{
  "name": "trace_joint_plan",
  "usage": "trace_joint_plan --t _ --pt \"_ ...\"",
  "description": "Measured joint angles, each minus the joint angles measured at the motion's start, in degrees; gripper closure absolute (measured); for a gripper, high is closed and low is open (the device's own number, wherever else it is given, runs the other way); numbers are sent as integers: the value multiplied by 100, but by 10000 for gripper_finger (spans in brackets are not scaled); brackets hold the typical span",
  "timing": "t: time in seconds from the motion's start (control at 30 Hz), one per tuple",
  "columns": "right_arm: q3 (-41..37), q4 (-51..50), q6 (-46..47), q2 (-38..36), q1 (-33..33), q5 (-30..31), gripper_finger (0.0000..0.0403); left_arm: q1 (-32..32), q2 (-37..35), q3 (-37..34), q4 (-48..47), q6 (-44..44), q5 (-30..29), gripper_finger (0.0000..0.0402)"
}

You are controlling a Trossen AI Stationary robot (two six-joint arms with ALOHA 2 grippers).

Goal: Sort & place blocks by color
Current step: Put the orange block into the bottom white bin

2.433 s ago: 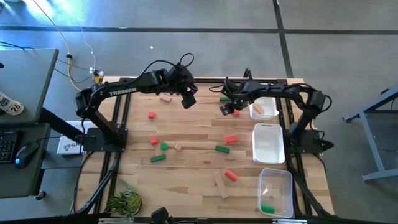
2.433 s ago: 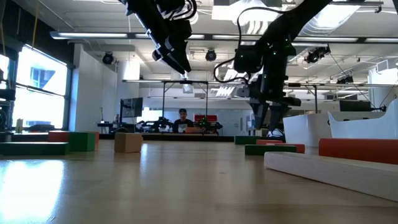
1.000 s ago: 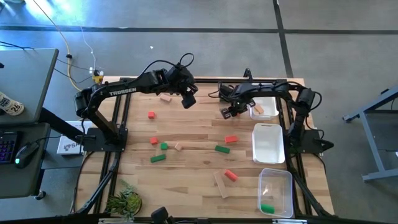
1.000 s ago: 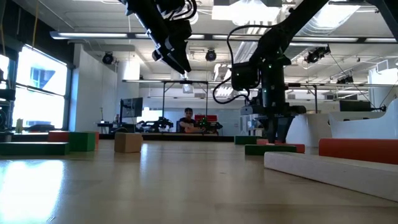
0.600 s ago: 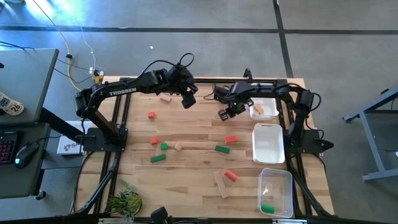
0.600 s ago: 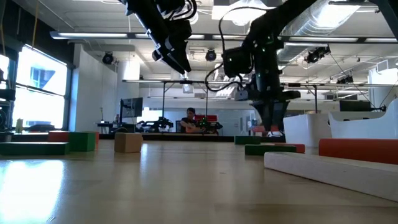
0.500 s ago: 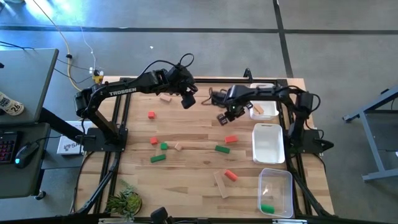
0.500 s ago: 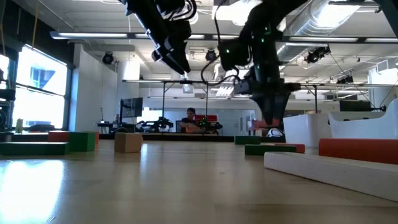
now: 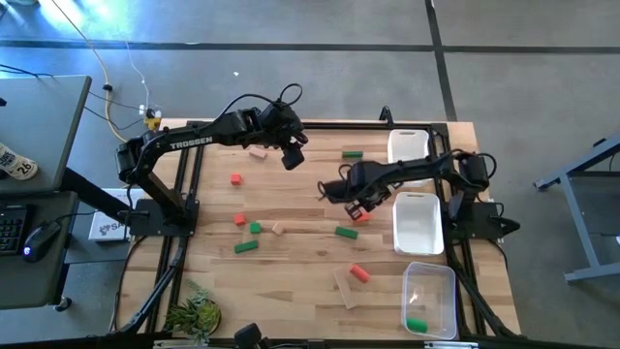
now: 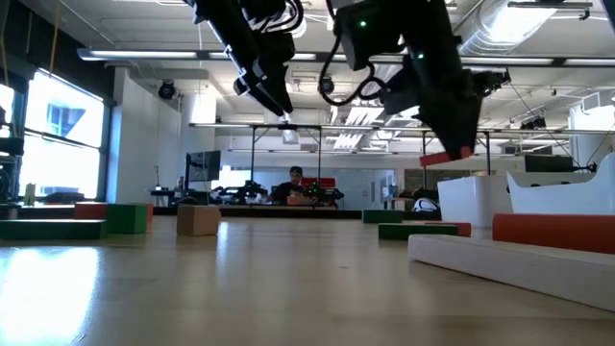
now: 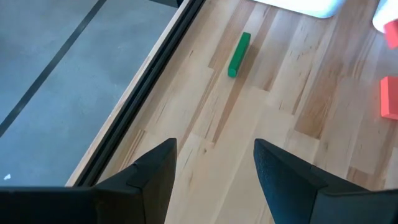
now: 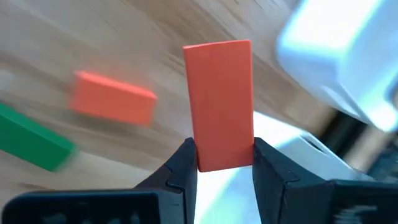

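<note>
Wooden plank table (image 9: 300, 247), dark frame along the far edge, grey floor around it. Low view looks level across the table into a large hall with ceiling lights; a person (image 10: 293, 185) sits far back behind the table.

Trays run down the right edge: white tray (image 9: 408, 145) at the far right corner, second white tray (image 9: 418, 225) mid-edge, clear tray (image 9: 430, 296) at the near right corner with a green block (image 9: 417, 324) lying in it.

Right gripper (image 9: 361, 203) sits right of centre, just beside the middle white tray, raised off the surface. Fingers clamped on a red block (image 12: 219, 102); right wrist view shows it standing up between the two fingers (image 12: 180, 168), pinched at its lower end. Low view shows the red block (image 10: 440, 159) well above the tabletop.

Left gripper (image 9: 292, 155) hangs over the far-centre area, fingers spread with nothing between them. A green bar (image 11: 239, 54) lies flat near the far edge, well apart from it.

Loose blocks on the table:
- tan block (image 9: 258, 152) near the far edge, just beside the left gripper
- red cube (image 9: 235, 178) left of centre
- red, green and tan pieces grouped mid-left (image 9: 254, 228)
- green bar (image 9: 346, 232) centre, near the right gripper
- red block (image 9: 359, 273) and long tan bar (image 9: 344, 287) toward the near edge
</note>
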Motion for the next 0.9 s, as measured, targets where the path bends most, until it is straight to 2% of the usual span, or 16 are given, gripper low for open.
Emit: trace_joint_plan --t 0.1,0.33,0.6,0.77,0.9 --pt "-2 -454 136 -4 239 162 315 -2 0 1 -2 -48 2 202" --pt "-523 -408 517 -636 679 446 315 -3 0 0 -124 -611 7 202" --pt "-1895 -277 1761 -2335 1236 124 315 -195 0 -1 -642 -1350 91 202" --pt "-2691 349 2417 -3315 1653 -153 315 -519 0 -1 -1074 -1711 96 202" --pt "-3276 743 2732 -3809 1865 -305 315 -813 0 -1 -1299 -2049 95 202"
